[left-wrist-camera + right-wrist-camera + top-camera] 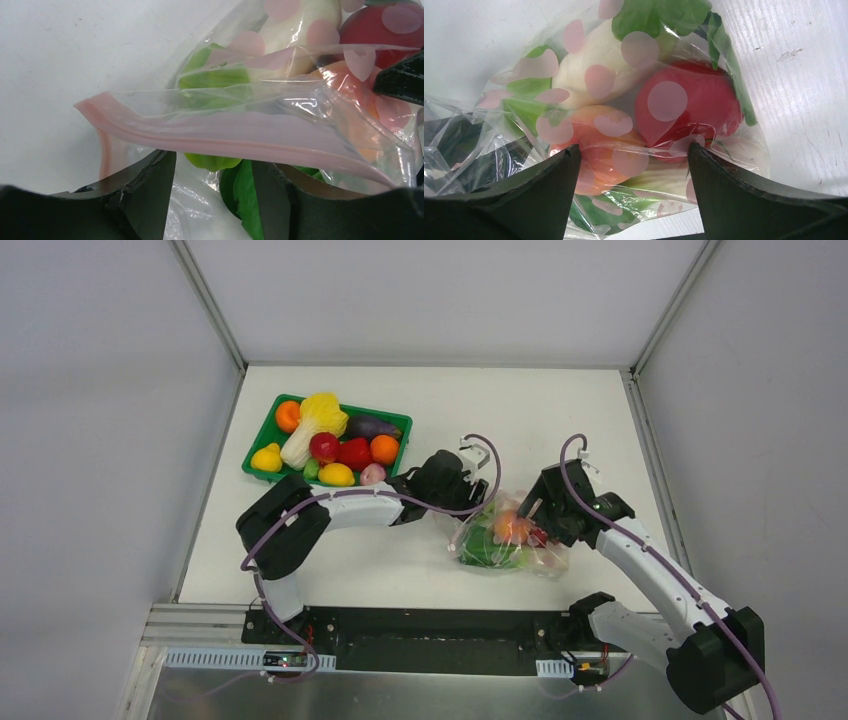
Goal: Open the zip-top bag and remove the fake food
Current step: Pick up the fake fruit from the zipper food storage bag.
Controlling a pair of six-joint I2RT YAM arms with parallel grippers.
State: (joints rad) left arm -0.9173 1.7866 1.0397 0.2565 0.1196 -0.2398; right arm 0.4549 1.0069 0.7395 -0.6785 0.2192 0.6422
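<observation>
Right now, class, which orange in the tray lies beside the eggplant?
The orange at the tray's right end, beside the eggplant; the other orange sits far left, by the cabbage.

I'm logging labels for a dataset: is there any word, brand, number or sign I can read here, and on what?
No readable text in any view.
zip-top bag: only pink dots and heart shapes, no letters.
small board on the base rail: any marking is too small to read.
</observation>
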